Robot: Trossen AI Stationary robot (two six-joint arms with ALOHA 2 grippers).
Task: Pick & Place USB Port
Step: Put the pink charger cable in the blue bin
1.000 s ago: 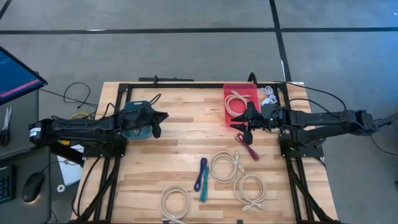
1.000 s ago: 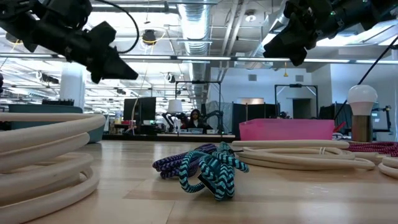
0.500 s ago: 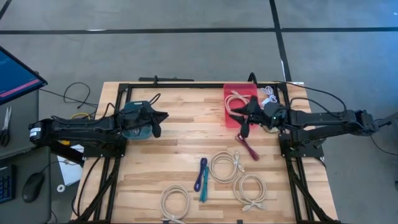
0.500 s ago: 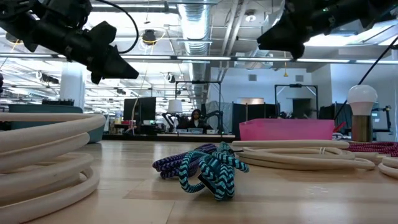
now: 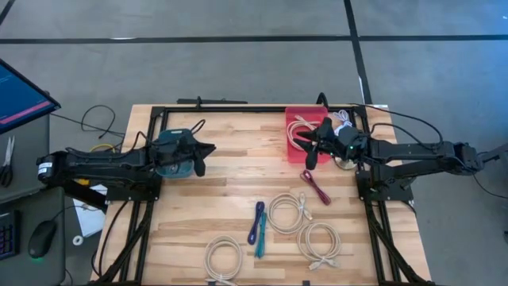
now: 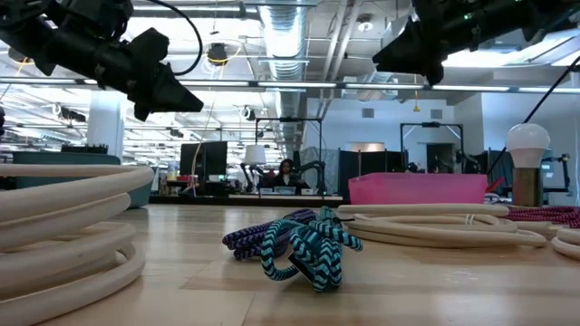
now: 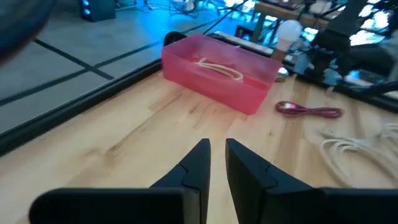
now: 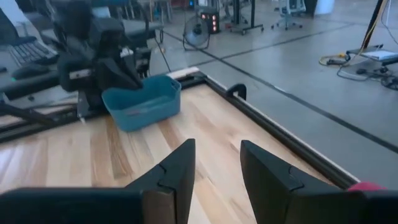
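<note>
Hovering over the pink bin point(image 5: 295, 135) at the tabletop's point(image 5: 230, 191) far right, the right end effector point(image 5: 311, 147) is released, empty; left end effector point(image 5: 203, 156) nearly clenched, empty. Magenta USB cable point(image 5: 315, 187) lies just near of the bin. No writing legible.

Off your table's left edge you have a monitor point(image 5: 20, 95), scissors point(image 5: 7, 150), a keyboard point(image 5: 6, 234) and a mouse point(image 5: 41, 238). A lamp bulb point(image 6: 528, 143) stands at the right. A person point(image 6: 285, 172) sits at a far desk.
</note>
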